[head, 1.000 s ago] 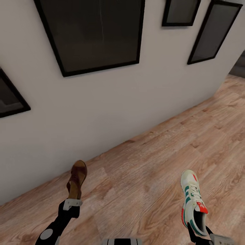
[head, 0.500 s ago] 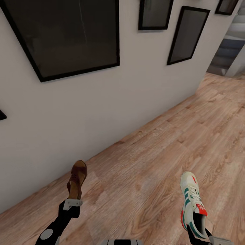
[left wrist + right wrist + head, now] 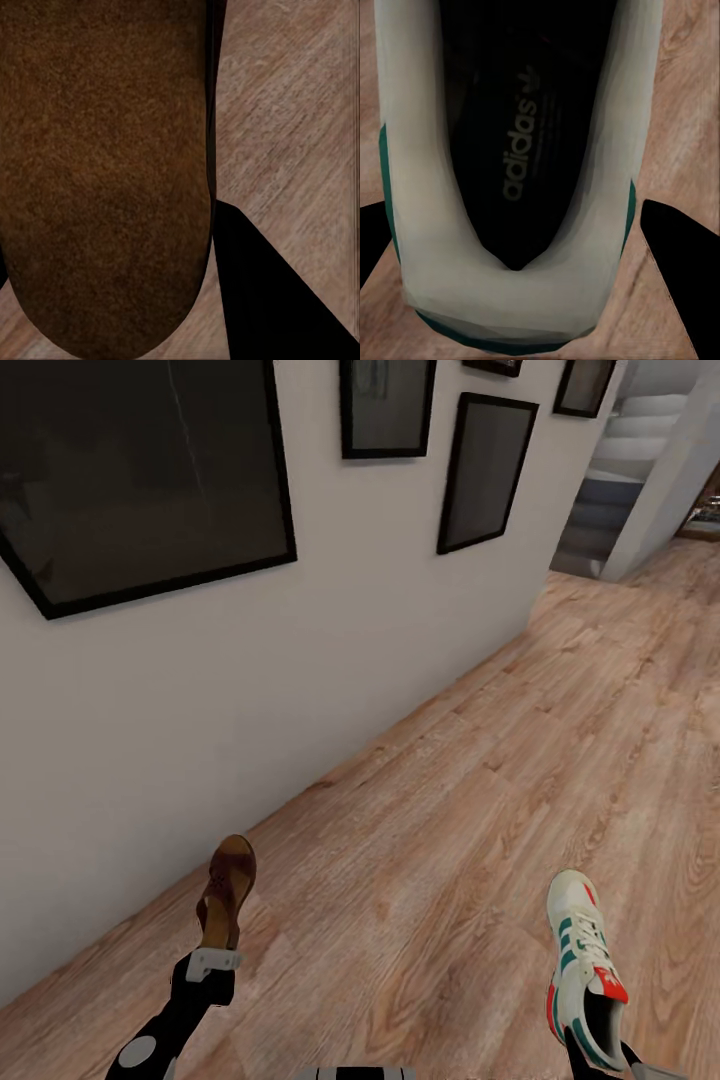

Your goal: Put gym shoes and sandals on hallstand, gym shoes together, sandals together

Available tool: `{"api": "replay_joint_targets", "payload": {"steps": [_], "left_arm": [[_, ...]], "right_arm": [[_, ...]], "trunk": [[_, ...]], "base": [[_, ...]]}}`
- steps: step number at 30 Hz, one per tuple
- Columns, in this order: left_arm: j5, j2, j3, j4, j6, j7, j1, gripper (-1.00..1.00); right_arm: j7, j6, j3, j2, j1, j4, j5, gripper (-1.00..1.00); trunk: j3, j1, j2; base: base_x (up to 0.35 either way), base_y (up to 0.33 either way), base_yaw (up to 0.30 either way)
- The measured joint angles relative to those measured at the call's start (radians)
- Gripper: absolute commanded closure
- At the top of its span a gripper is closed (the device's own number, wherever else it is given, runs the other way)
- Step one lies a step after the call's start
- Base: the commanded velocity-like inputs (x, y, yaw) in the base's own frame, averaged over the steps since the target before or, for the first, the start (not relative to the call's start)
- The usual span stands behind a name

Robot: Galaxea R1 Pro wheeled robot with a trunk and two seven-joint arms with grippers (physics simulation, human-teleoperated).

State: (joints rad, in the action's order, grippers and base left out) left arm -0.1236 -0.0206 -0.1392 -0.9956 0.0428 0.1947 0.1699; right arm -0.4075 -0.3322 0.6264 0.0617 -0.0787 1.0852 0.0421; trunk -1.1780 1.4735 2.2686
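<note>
While framed pictures line the left wall, the left pincer grips 1 sandal and the right pincer grips 1 gym shoe over the corridor floor.

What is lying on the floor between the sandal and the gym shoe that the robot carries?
Nothing: in the head view, only bare corridor floor shows between the sandal and the gym shoe.

A cream gym shoe with a green-trimmed heel spans most of the frame, its dark insole printed with pale "adidas" lettering, while wood-grain corridor floor shows along the right edge and dark gripper fingers sit at the lower corners.
</note>
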Motion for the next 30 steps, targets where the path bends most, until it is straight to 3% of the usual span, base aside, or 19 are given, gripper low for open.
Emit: {"api": "replay_joint_targets", "payload": {"steps": [30], "left_arm": [[0.001, 0.0, 0.006, 0.002, 0.002, 0.0, 0.0, 1.0]], "right_arm": [[-0.001, -0.002, 0.004, 0.0, 0.0, -0.028, -0.001, 1.0]], "trunk": [[0.03, 0.0, 0.0]], "base": [[0.001, 0.0, -0.249]]}}
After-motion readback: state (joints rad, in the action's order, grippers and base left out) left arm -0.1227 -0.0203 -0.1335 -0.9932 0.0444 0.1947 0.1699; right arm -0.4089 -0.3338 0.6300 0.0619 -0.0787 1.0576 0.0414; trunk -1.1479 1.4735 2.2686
